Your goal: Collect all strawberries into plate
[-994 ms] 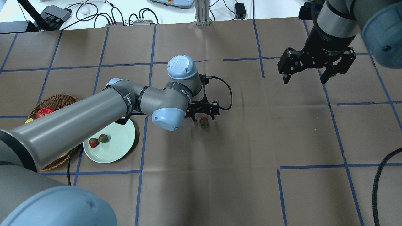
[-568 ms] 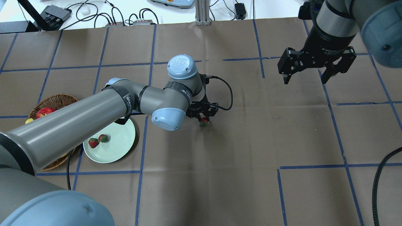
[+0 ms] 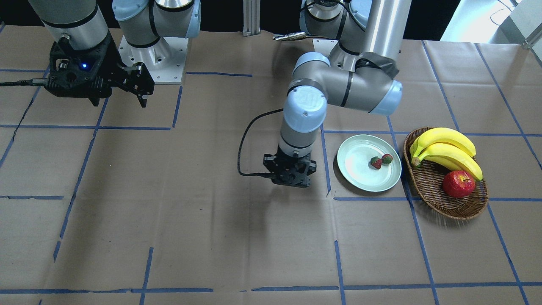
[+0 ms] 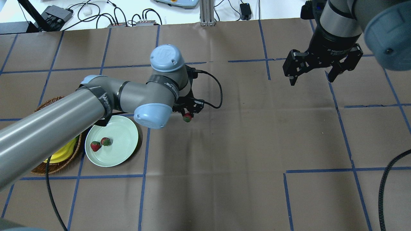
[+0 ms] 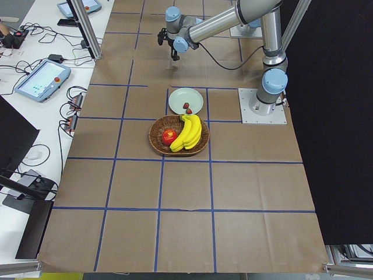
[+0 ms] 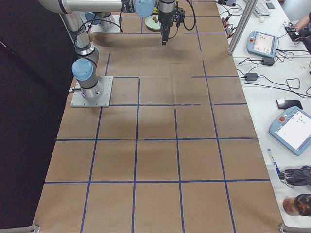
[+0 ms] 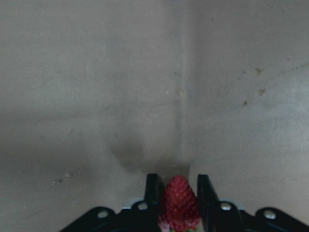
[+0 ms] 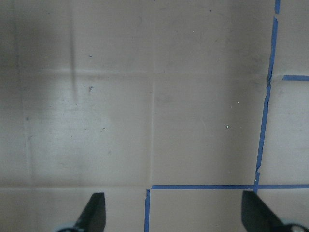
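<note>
Left wrist-mounted view: left gripper (image 7: 177,182) tight around strawberry (image 7: 179,203)

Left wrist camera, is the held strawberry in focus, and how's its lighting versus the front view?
Left wrist view: the strawberry in the left gripper looks soft, light dim and grey, a dark shadow on the paper beyond it. Front-facing view: sharper, brighter, a soft shadow below that gripper.

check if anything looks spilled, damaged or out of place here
Nothing stands out. Two strawberries sit on the plate, the third strawberry is clamped in the left gripper, and the apple and bananas lie in the basket.
</note>
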Motion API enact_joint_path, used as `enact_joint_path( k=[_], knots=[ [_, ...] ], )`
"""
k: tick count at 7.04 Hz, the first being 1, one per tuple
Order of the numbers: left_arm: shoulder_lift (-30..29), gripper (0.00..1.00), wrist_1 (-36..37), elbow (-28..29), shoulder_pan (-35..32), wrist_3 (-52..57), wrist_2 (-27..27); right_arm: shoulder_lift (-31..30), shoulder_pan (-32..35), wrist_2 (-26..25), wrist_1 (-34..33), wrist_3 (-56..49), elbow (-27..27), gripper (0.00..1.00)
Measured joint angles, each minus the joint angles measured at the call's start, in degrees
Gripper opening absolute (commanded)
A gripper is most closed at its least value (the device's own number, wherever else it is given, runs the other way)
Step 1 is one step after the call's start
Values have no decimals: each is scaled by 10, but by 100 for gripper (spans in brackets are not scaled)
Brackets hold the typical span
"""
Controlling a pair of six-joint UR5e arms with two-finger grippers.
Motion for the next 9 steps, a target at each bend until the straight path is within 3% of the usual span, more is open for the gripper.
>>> enact_joint_path(
  k=[3, 4, 5, 6, 9],
  knots=[
    [103, 1, -14, -119, 151, 187, 25, -2, -1, 3, -1, 6, 0, 100],
    [117, 11, -13, -144, 185, 224, 32, -3, 0, 4, 0, 13, 0, 100],
    [123, 48, -12, -160, 207, 242, 35, -4, 0, 6, 0, 22, 0, 100],
    [125, 70, -12, -170, 218, 250, 36, -4, 0, 8, 0, 26, 0, 100],
    [128, 85, -12, -169, 225, 249, 38, -3, -1, 10, 0, 28, 1, 100]
  ],
)
